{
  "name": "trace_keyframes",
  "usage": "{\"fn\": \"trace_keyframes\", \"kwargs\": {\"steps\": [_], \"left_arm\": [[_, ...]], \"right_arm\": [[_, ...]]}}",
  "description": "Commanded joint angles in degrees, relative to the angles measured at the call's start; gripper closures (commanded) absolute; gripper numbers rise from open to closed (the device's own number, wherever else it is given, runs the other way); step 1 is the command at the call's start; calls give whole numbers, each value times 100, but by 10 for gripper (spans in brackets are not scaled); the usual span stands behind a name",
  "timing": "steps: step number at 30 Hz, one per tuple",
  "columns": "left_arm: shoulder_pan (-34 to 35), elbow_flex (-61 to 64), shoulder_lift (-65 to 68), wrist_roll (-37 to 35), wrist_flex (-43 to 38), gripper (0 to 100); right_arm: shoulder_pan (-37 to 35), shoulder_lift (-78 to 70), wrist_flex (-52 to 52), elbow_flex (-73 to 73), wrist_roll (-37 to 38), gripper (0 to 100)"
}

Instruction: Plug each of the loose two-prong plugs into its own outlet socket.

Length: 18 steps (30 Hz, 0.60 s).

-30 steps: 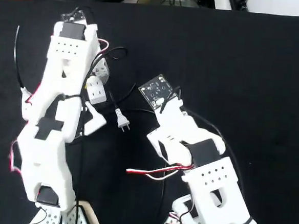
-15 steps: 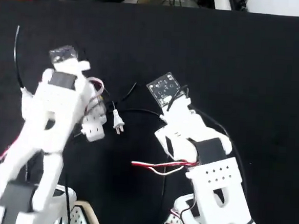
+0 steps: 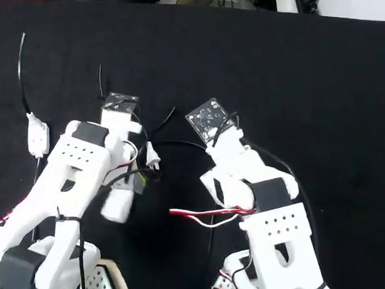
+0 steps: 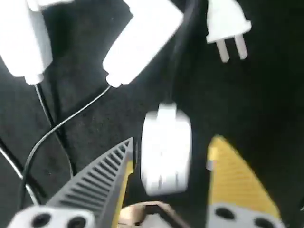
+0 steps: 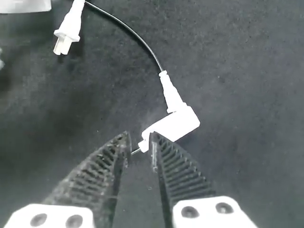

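Two plugs, likely light, stiff, grip the body: straight plug (image 4: 227, 26) loose; left hand (image 4: 173, 142) wide open around socket block (image 4: 166, 161); right hand (image 5: 138, 137) barely open over cord end of another socket block

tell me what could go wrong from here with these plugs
The right gripper sits at the cord end of a socket block with a plug already in it; gripping there would likely hold that block, not a loose plug. The white block lies inside the open left gripper with gaps showing, so it may slip or twist on closing. Black cords run close by and could snag.
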<state>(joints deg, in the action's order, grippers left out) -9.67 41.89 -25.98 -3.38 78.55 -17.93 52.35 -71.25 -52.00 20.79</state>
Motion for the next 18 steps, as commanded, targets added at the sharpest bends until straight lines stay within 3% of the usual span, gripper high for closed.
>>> {"fn": "trace_keyframes", "kwargs": {"steps": [1,5,9,13,18], "left_arm": [[-330,-66,-53,1196,-70,700],[-444,-22,-211,3121,-26,700],[382,-48,-774,4202,-35,700],[1868,-13,-1767,4387,-35,700],[3538,919,-3226,4158,-360,700]], "right_arm": [[79,-57,-26,242,35,932],[88,-57,-26,242,35,932],[88,-57,-26,233,35,932],[35,-215,237,207,-70,932],[-765,-1701,993,532,-826,928]]}}
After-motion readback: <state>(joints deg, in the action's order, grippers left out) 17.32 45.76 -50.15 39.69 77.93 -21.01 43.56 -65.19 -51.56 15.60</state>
